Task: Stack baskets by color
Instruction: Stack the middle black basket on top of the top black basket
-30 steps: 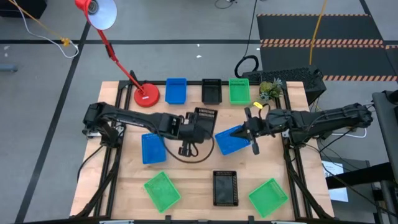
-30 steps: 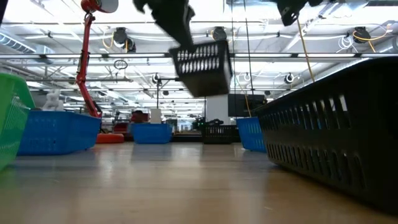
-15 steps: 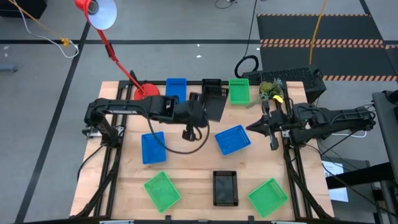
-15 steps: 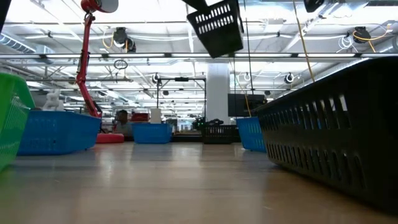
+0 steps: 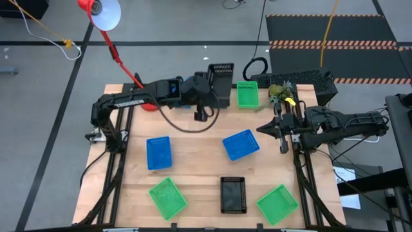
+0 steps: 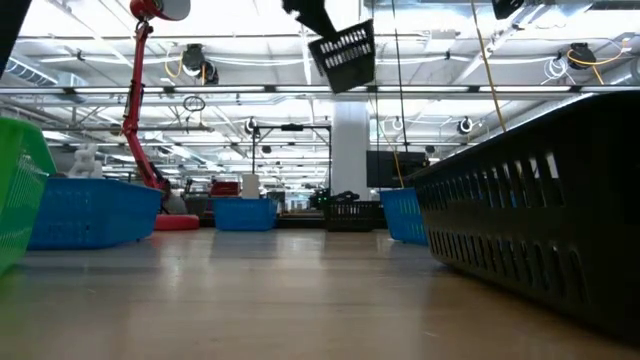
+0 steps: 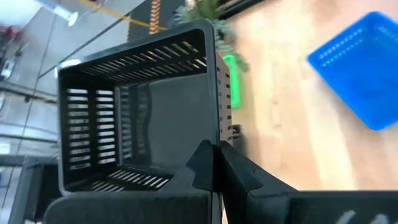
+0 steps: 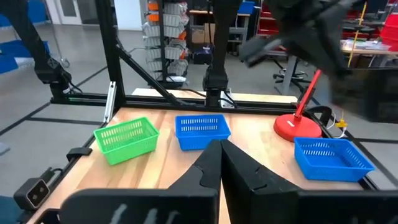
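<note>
My left gripper (image 5: 211, 90) is shut on a black basket (image 5: 222, 72), which it holds high over the table's far edge; the low view shows that basket (image 6: 345, 55) tilted in the air. Another black basket (image 6: 350, 213) stands on the table below it. A green basket (image 5: 247, 94) sits flat just to its right. Two blue baskets (image 5: 159, 153) (image 5: 241, 144) lie mid-table. Two green ones (image 5: 167, 196) (image 5: 278, 203) and a black one (image 5: 232, 194) lie along the near edge. My right gripper (image 5: 262, 129) hangs shut at the right edge, touching nothing. My left gripper pinches one side wall (image 7: 216, 134) of the black basket at its rim, one finger (image 7: 202, 165) inside and the other outside. The fingers slant down toward the right edge. The basket is lifted clear and tilted, its open top turned toward the wrist.
The red lamp base (image 8: 300, 129) stands at the far left, its stem rising over the table corner. A small plant (image 5: 279, 93) sits at the far right corner. Bare wood (image 5: 199, 167) lies between the mid-table and near baskets.
My left gripper has carried the black basket from above mid-table up and toward the far edge, swinging over the far row; the basket stays clear and tilted. My right gripper has drawn back toward the right edge, away from the blue basket, which stays on the table.
</note>
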